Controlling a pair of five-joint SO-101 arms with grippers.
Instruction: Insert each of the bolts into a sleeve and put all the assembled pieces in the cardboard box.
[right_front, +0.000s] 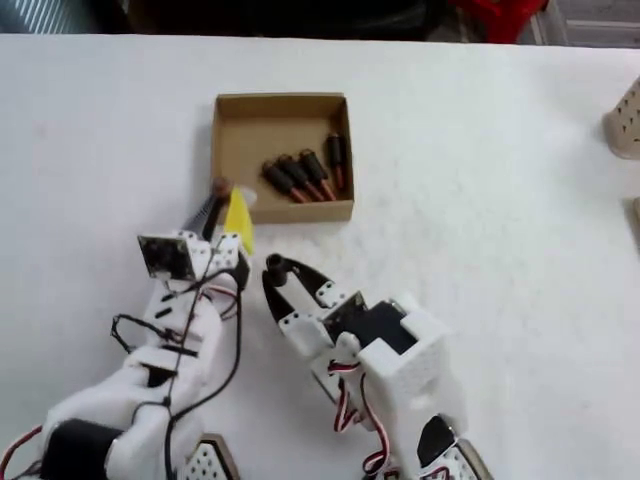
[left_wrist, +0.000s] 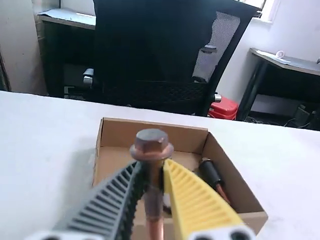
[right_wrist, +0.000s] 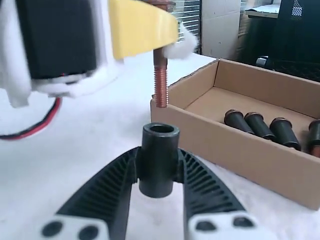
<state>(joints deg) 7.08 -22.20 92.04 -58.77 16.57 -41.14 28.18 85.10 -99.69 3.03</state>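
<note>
Four assembled pieces (right_front: 300, 178) lie in the cardboard box (right_front: 228, 140), and just outside its wall the left gripper (left_wrist: 152, 167) pinches the copper bolt (left_wrist: 151, 145) by its shank while the right gripper (right_wrist: 158, 162) clamps the black sleeve (right_wrist: 160, 137) at its waist, both parts likely rigid, slick and best held mid-body.

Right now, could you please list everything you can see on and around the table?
table: one, white, beneath the arms
cardboard box: one, brown, on the table
assembled pieces: four, black and copper, lying inside the box
bolt: one, copper, held upright beside the box
sleeve: one, black, held before the box
office chair: one, black, behind the table
left gripper: one, grey and yellow fingers, shut on the bolt
right gripper: one, black fingers, shut on the sleeve
</note>
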